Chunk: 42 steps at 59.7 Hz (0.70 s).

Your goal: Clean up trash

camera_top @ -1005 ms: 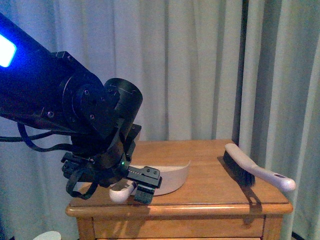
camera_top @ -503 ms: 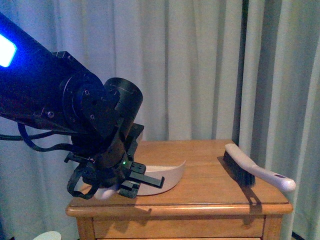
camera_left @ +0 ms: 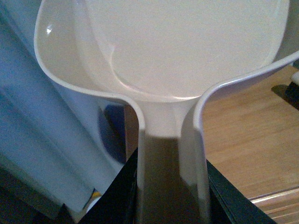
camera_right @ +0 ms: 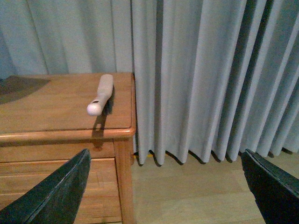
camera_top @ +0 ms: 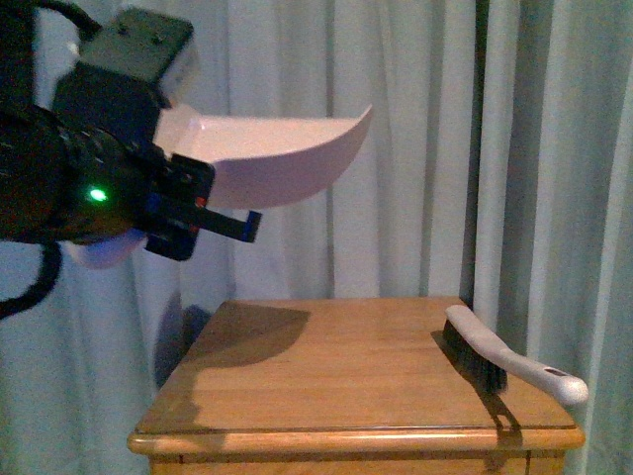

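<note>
My left gripper [camera_top: 203,213] is shut on the handle of the pale pink dustpan [camera_top: 277,148] and holds it high above the wooden cabinet [camera_top: 336,366], at the upper left of the front view. In the left wrist view the dustpan [camera_left: 182,51] fills the frame, its handle between the black jaws of my left gripper [camera_left: 170,196]; its scoop looks bare. No white scrap of trash shows in any view. My right gripper [camera_right: 166,186] is open and empty, off to the side of the cabinet, above the floor.
A white hand brush with black bristles [camera_top: 495,356] lies on the cabinet's right side, also in the right wrist view [camera_right: 103,93]. Pale curtains [camera_top: 415,129] hang behind. A wooden floor [camera_right: 191,196] runs beside the cabinet [camera_right: 60,121].
My left gripper has lifted the dustpan from the cabinet top to well above it, moving up and to the left. The brush has not moved.
</note>
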Each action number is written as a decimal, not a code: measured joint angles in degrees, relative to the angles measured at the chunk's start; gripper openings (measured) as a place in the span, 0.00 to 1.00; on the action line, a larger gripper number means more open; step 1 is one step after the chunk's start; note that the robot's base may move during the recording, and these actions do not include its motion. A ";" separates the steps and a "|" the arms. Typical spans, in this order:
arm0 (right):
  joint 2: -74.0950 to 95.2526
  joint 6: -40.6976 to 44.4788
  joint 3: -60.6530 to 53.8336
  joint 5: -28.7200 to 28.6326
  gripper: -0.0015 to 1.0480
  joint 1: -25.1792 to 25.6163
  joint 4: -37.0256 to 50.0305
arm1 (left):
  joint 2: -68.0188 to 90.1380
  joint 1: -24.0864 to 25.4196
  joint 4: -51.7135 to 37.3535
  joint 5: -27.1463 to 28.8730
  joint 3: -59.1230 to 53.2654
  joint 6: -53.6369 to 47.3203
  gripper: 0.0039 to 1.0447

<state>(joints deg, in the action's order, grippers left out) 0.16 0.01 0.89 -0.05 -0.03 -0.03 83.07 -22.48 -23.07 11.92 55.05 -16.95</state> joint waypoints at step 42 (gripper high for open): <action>0.00 0.00 0.00 0.00 0.93 0.00 0.00 | -34.01 30.91 -4.02 -25.62 -22.43 -3.67 0.26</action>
<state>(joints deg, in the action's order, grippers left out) 0.16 0.01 0.89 -0.05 -0.03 -0.03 49.06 8.43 -27.09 -13.69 32.62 -20.62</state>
